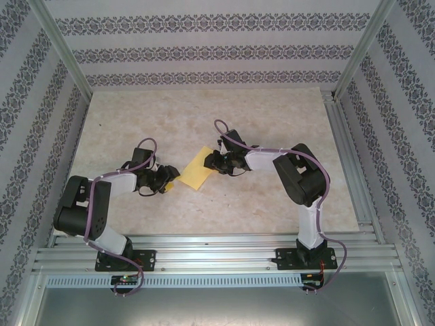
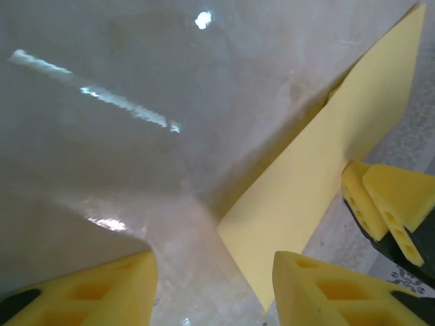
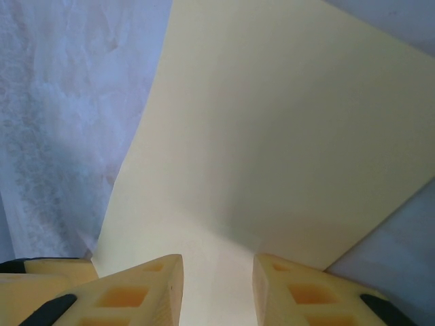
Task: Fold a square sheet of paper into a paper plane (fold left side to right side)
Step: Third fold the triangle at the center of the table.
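Observation:
The square sheet of paper (image 1: 194,171) is mustard yellow and lies mid-table between my two grippers. My left gripper (image 1: 170,182) is at its near-left corner. In the left wrist view that gripper (image 2: 212,257) stands open, and the sheet (image 2: 319,170) ends in a slightly raised corner just inside the right-hand finger (image 2: 319,292). My right gripper (image 1: 211,161) is at the sheet's far-right edge. In the right wrist view its jaws (image 3: 217,259) stand a little apart over the sheet (image 3: 272,136), with paper showing in the gap. Its fingertips (image 2: 380,204) rest on the paper's edge. The paper plane is out of view.
The pale stone-patterned table (image 1: 272,122) is walled by patterned panels at the back and both sides. Aluminium rails (image 1: 217,251) carrying the arm bases run along the near edge, and another rail (image 1: 353,170) lines the right side.

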You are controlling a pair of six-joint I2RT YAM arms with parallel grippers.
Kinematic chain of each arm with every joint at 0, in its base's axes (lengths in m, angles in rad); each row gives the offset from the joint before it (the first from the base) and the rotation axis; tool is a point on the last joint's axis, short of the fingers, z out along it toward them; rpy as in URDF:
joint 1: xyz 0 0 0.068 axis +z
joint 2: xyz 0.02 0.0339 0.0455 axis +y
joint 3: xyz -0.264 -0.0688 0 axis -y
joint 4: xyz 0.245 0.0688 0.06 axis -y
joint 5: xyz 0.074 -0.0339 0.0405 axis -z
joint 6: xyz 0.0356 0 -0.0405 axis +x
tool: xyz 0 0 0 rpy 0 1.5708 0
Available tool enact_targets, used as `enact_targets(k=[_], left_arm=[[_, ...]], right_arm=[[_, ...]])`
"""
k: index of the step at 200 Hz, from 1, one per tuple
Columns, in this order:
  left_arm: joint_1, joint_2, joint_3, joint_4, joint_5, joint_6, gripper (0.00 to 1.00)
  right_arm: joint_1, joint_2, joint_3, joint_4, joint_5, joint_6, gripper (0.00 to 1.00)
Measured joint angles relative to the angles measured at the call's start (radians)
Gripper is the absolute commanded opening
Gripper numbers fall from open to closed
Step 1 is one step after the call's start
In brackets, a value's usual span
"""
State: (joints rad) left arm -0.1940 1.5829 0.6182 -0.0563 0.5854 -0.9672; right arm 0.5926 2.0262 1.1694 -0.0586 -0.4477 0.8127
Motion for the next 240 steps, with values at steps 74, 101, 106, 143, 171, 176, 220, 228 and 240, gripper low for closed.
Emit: enact_targets(k=[74,101,106,143,171,176,220,228,240], left_arm=[[-0.101,-0.054,0.055,0.027,0.006,0.073,0.41],[-0.101,-0.080,0.075,0.030,0.003,0.084,0.45],[-0.101,-0.081,0.075,0.031,0.001,0.089,0.47],[-0.101,-0.079,0.075,0.024,-0.020,0.107,0.52],[-0.101,-0.049,0.075,0.024,-0.041,0.119,0.51],[-0.101,-0.041,0.075,0.024,-0.045,0.122,0.49],[-0.101,0.030,0.073,0.025,-0.054,0.133,0.22],[-0.101,0.032,0.073,0.024,-0.057,0.136,0.17],[-0.101,0.031,0.073,0.023,-0.061,0.146,0.14]], right_arm=[[0.000,-0.001,0.000,0.000,0.000,0.000,0.33],[0.000,-0.001,0.000,0.000,0.000,0.000,0.33],[0.000,-0.001,0.000,0.000,0.000,0.000,0.33],[0.000,-0.001,0.000,0.000,0.000,0.000,0.33],[0.000,-0.001,0.000,0.000,0.000,0.000,0.33],[0.000,-0.001,-0.001,0.000,0.000,0.000,0.33],[0.000,-0.001,-0.001,0.000,0.000,0.000,0.33],[0.000,-0.001,-0.001,0.000,0.000,0.000,0.32],[0.000,-0.001,-0.001,0.000,0.000,0.000,0.32]])
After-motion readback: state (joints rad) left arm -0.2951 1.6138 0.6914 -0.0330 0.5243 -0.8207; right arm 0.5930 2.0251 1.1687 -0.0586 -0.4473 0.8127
